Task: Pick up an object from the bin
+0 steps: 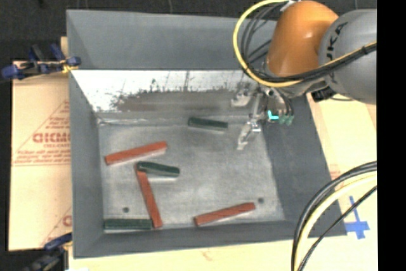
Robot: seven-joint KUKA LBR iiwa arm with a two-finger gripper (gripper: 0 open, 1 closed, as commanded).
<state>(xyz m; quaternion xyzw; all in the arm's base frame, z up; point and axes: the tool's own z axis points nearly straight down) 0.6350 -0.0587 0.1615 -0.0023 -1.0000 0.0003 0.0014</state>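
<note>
My gripper (246, 135) hangs over the bin's right side, near the back, its metal fingers pointing down with nothing between them. A dark green bar (207, 124) lies just to its left on the bin floor, a short gap away. A red-brown bar (224, 214) lies near the front edge, well below the gripper. How far apart the fingertips stand I cannot make out.
More bars lie on the left half: a red-brown bar (135, 153), a dark green bar (158, 169), an upright red-brown bar (148, 199) and a dark green bar (127, 223) in the front left corner. The arm with its orange cover and cables comes in from the right.
</note>
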